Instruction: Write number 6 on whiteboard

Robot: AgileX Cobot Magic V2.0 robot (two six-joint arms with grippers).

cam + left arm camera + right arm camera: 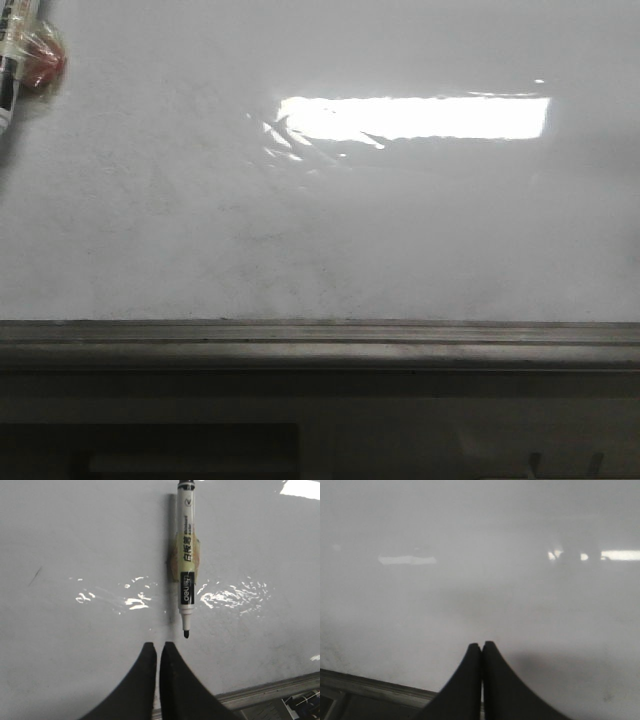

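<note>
The whiteboard (pixel 320 230) is glossy white, faintly smudged, with a bright light reflection. No number 6 shows on it in any view. A white marker pen with a black tip (pixel 186 560) hangs fixed to the board with tape, tip down; it also shows at the far left in the front view (pixel 10 70). My left gripper (pixel 158 646) is slightly open and empty, just below and beside the pen tip (pixel 186 634), not touching it. My right gripper (pixel 481 644) is shut and empty before bare board (pixel 480 555). Neither gripper shows in the front view.
A grey metal ledge (pixel 320 340) runs along the board's lower edge; it also shows in the left wrist view (pixel 270 690) and the right wrist view (pixel 370 687). A red blob with tape (pixel 45 65) sits by the pen.
</note>
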